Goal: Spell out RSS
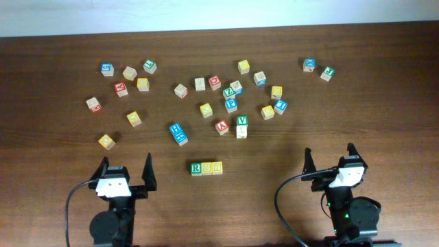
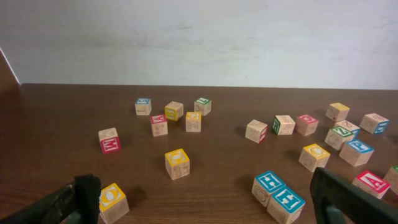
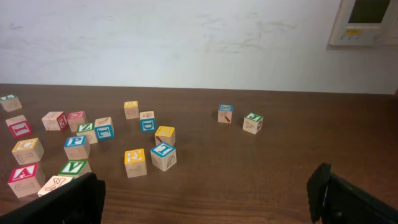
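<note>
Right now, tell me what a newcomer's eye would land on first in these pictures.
The neat row of three blocks, a green R and two yellow ones, sits alone near the front edge, flanked by the two open, empty pairs of jaws. Behind it, loose letter blocks lie scattered across the dark wooden table.

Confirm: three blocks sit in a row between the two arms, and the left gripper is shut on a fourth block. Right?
Not quite. The row of three blocks is where you say, but the left gripper is open and holds nothing. The overhead view shows its fingers spread apart with no block between them.
</note>
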Action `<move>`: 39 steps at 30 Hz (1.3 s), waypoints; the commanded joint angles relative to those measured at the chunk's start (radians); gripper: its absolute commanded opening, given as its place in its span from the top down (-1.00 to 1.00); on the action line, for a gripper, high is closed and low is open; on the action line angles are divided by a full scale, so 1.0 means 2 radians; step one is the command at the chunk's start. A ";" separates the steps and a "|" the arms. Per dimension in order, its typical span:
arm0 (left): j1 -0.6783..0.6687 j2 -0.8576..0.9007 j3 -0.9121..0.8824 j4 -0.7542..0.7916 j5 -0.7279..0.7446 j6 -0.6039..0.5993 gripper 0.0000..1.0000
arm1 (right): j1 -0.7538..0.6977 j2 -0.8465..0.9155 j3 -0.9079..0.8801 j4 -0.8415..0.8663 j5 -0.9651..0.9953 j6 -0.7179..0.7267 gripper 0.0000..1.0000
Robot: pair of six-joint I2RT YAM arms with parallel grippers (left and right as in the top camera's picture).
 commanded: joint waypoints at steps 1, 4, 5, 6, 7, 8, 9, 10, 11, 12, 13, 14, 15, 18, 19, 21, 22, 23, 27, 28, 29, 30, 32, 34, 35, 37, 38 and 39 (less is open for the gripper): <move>0.002 -0.003 -0.002 -0.003 0.004 0.009 -0.99 | 0.002 -0.004 -0.002 -0.003 -0.001 0.002 -0.96; 0.006 -0.003 -0.002 -0.003 -0.002 0.009 -0.98 | 0.002 -0.004 -0.002 -0.003 -0.001 0.002 -0.97; 0.010 -0.003 -0.002 -0.003 -0.002 0.005 -0.98 | 0.002 -0.004 -0.002 -0.003 -0.001 0.002 -0.97; 0.015 -0.003 -0.002 -0.003 -0.002 -0.001 -0.98 | 0.002 -0.004 -0.002 -0.003 -0.001 0.002 -0.97; 0.017 -0.003 -0.002 -0.003 -0.002 -0.001 -0.98 | 0.002 -0.004 -0.002 -0.003 -0.001 0.002 -0.97; 0.017 -0.003 -0.002 -0.003 -0.002 0.000 -0.98 | 0.002 -0.004 -0.002 -0.003 -0.001 0.002 -0.97; 0.017 -0.003 -0.002 -0.003 -0.002 0.000 -0.98 | 0.002 -0.004 -0.002 -0.003 -0.001 0.002 -0.97; 0.015 -0.003 -0.002 -0.003 -0.002 0.000 -0.98 | 0.002 -0.004 -0.002 -0.003 -0.001 0.002 -0.97; 0.009 -0.003 -0.002 -0.003 -0.002 0.008 -0.98 | 0.002 -0.004 -0.002 -0.003 -0.001 0.002 -0.97; -0.001 -0.003 -0.002 -0.003 -0.002 0.018 -0.98 | 0.002 -0.004 -0.002 -0.003 -0.001 0.002 -0.97; -0.007 -0.003 -0.002 -0.003 -0.002 0.018 -0.98 | 0.002 -0.004 -0.002 -0.003 -0.001 0.002 -0.97; -0.007 -0.003 -0.002 -0.003 -0.004 0.013 -0.97 | 0.002 -0.004 -0.002 -0.003 -0.001 0.002 -0.97; -0.007 -0.003 -0.002 -0.003 -0.019 -0.009 -0.98 | 0.002 -0.004 -0.002 -0.003 -0.001 0.002 -0.97; -0.007 -0.003 -0.002 -0.002 -0.023 -0.014 -0.98 | 0.002 -0.004 -0.002 -0.003 -0.001 0.002 -0.97; -0.007 -0.003 -0.002 -0.002 -0.023 -0.014 -0.98 | 0.002 -0.004 -0.002 -0.003 -0.001 0.002 -0.97; -0.007 -0.003 -0.002 -0.003 -0.020 -0.005 -0.98 | 0.002 -0.004 -0.002 -0.003 -0.001 0.002 -0.97; -0.007 -0.003 -0.002 -0.003 -0.020 -0.002 -0.98 | 0.002 -0.004 -0.002 -0.003 -0.001 0.002 -0.97; -0.007 -0.003 -0.002 -0.003 -0.020 -0.002 -0.98 | 0.002 -0.004 -0.002 -0.003 -0.001 0.002 -0.97; -0.007 -0.003 -0.002 -0.003 -0.019 -0.001 -0.98 | 0.002 -0.004 -0.002 -0.003 -0.001 0.002 -0.97; -0.007 -0.003 -0.002 -0.003 -0.016 0.002 -0.98 | 0.002 -0.004 -0.002 -0.003 -0.001 0.002 -0.97; -0.007 -0.003 -0.002 -0.003 -0.016 0.002 -0.98 | 0.002 -0.004 -0.002 -0.003 -0.001 0.002 -0.96; -0.007 -0.003 -0.002 -0.003 -0.016 0.002 -0.98 | 0.002 -0.004 -0.002 -0.003 -0.001 0.002 -0.97; -0.007 -0.003 -0.002 -0.002 -0.016 0.002 -0.98 | 0.002 -0.004 -0.002 -0.003 -0.001 0.002 -0.97; -0.007 -0.003 -0.002 -0.002 -0.016 0.002 -0.98 | 0.002 -0.004 -0.002 -0.003 -0.001 0.002 -0.97; -0.007 -0.003 -0.002 -0.001 -0.017 0.002 -0.98 | 0.002 -0.004 -0.002 -0.003 -0.001 0.002 -0.97; -0.007 -0.003 -0.002 -0.001 -0.017 0.002 -0.98 | 0.002 -0.004 -0.002 -0.003 -0.001 0.002 -0.97; -0.007 -0.003 -0.002 -0.001 -0.017 0.002 -0.98 | 0.002 -0.004 -0.002 -0.003 -0.001 0.002 -0.97; -0.007 -0.003 -0.002 -0.001 -0.017 0.002 -0.98 | 0.002 -0.004 -0.002 -0.003 -0.001 0.002 -0.97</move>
